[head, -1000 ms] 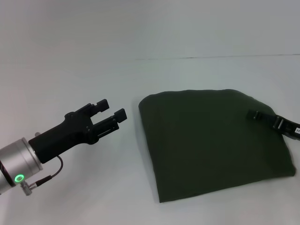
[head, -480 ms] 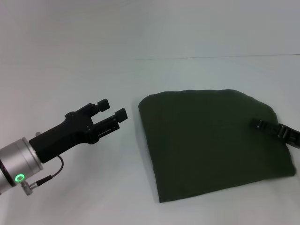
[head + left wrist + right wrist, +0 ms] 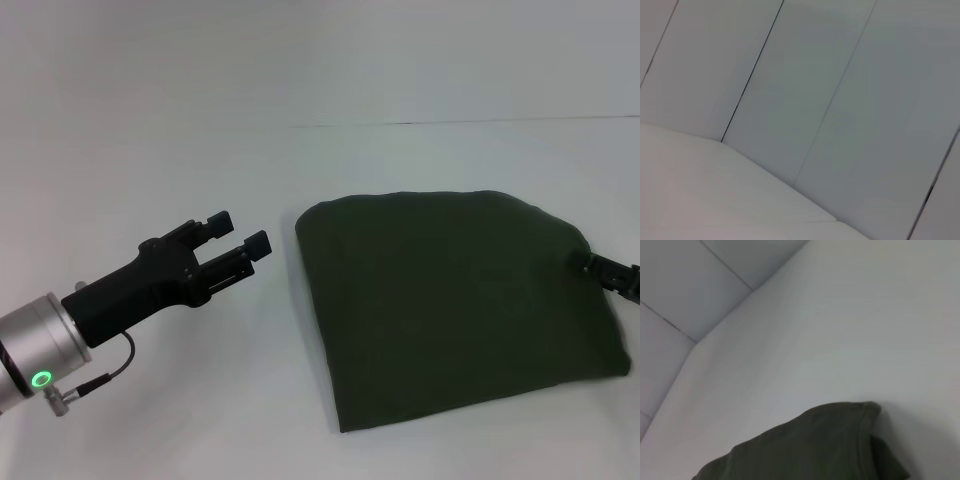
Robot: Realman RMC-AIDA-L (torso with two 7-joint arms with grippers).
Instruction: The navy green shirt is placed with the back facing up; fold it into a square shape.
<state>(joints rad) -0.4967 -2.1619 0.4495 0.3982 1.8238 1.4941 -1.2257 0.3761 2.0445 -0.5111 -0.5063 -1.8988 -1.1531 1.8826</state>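
Head view: shirt (image 3: 455,305) lies folded into a rough square on the table (image 3: 150,130), right of centre. Left gripper (image 3: 240,240) hovers beside it, apart, fingers spread, empty. Right gripper (image 3: 612,275) sits at the shirt's right edge; cannot tell its opening.

Left wrist view: bare wall and table top only.

Right wrist view: folded shirt corner (image 3: 840,440).

Judgement: folding looks nearly done; next, clear both arms.

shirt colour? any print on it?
The navy green shirt is plain dark olive green, no print; head view shows it best.
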